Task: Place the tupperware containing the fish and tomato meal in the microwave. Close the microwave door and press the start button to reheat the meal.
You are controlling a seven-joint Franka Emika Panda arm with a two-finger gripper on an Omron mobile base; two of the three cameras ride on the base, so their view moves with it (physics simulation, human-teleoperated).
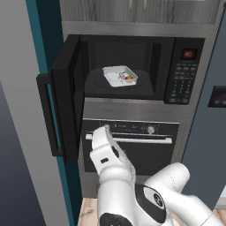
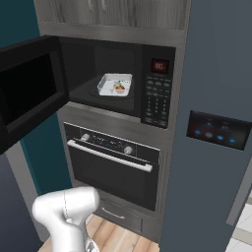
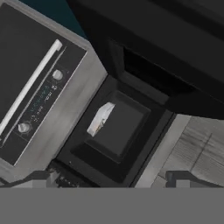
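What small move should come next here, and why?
Probably swing the arm toward the open microwave door to push it shut. The tupperware with its meal already sits inside the microwave, and the gripper, jaws open and holding nothing, is outside it.

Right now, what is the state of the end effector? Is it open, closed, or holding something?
End effector: open, holding nothing; its fingertips stand wide apart in the hand view, and the tupperware sits inside the microwave.

The microwave door (image 2: pixel 27 93) runs off the left edge; the keypad (image 1: pixel 181 81) labels are too small to read.
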